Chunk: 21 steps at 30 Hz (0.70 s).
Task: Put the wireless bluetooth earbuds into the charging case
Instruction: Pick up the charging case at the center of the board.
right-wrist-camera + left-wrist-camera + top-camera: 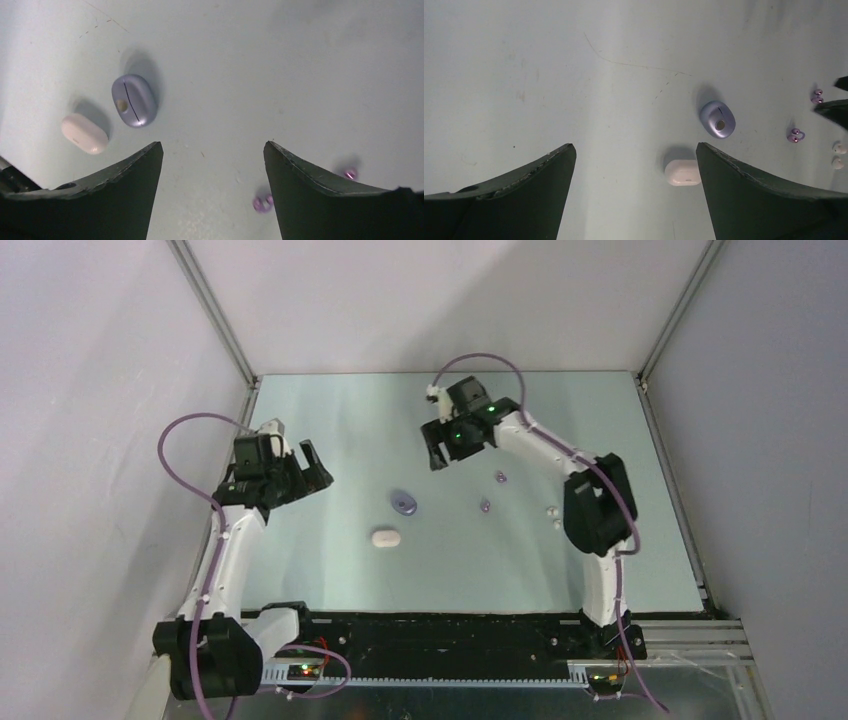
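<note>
Two pebble-shaped charging cases lie mid-table with lids down: a purple case [404, 503] [717, 119] [134, 100] and a white case [386, 538] [682, 172] [84, 133]. To their right lie two purple earbuds [501, 477] [485, 506] [794, 135] [261, 202]. Further right are two white earbuds [552, 511] [839, 148]. My left gripper [305, 472] [635, 146] hangs open and empty, above the table left of the cases. My right gripper [437, 455] [213, 144] is open and empty, raised behind the cases, with a purple earbud beside its right finger in the wrist view.
Grey walls with metal corner posts [215, 315] close in the pale green table [330, 420] on three sides. The arm bases stand on a black rail [450, 635] at the near edge. A purple cable [180, 440] loops off each arm.
</note>
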Motion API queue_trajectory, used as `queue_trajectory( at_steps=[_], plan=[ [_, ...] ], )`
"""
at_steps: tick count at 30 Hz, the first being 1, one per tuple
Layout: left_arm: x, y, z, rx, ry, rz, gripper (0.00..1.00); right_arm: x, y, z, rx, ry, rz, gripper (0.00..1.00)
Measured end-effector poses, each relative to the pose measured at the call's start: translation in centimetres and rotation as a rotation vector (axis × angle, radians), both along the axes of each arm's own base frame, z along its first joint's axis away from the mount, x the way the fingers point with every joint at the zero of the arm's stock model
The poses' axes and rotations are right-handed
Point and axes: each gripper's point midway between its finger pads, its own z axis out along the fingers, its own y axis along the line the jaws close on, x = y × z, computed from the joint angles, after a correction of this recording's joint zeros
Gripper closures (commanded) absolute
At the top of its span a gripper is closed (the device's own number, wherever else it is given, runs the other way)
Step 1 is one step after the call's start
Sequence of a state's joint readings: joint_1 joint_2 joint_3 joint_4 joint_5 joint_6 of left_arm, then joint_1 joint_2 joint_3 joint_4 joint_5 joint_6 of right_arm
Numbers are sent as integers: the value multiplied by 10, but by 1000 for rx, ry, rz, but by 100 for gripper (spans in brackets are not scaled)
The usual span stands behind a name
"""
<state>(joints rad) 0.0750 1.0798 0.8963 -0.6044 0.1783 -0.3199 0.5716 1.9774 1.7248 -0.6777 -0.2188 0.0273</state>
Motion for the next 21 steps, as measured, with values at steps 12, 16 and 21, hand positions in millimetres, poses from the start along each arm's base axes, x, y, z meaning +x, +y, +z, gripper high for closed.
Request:
queue_trajectory(
  at_steps=[12,16,21],
  plan=[
    [-7,3,-10,-32,29,36,3,-46,80,-62,-81,-2,314,17],
    [-6,8,-10,-42,29,63,3,-44,91,-59,-63,-47,345,17],
    [-7,6,-14,-57,47,61,4,-50,95,-67,-72,-64,384,17]
  ],
)
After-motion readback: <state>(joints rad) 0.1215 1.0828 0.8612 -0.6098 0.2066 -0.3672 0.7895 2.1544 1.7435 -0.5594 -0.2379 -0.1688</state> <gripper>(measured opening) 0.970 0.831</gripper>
